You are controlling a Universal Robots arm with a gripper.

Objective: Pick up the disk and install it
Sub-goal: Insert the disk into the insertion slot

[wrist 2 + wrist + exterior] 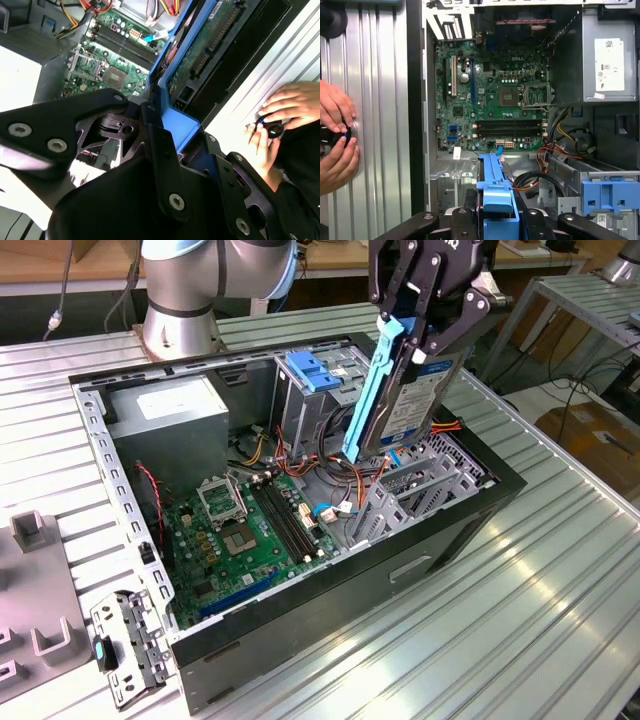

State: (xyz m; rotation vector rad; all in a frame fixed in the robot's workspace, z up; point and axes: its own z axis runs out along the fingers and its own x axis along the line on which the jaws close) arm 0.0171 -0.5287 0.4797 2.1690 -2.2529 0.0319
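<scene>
Two fingers (462, 315) clamp the disk (412, 410) above the open case (330, 602).

Black robot gripper (425, 335), fingers (398, 290) clamped on silver-metal hard disk w/ blue side rails (405, 410), held steeply tilted over open black PC case (330, 610). Inside: green motherboard (250, 530), grey power-supply box (165, 415), blue plastic bracket (315, 370). Case sits on ribbed metal table (520, 620).

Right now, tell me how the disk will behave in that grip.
The disk is likely rigid: a flat metal slab hanging tilted from the gripper. Probably heavy for its size. Its blue side rail looks plastic, so it may flex slightly.
</scene>
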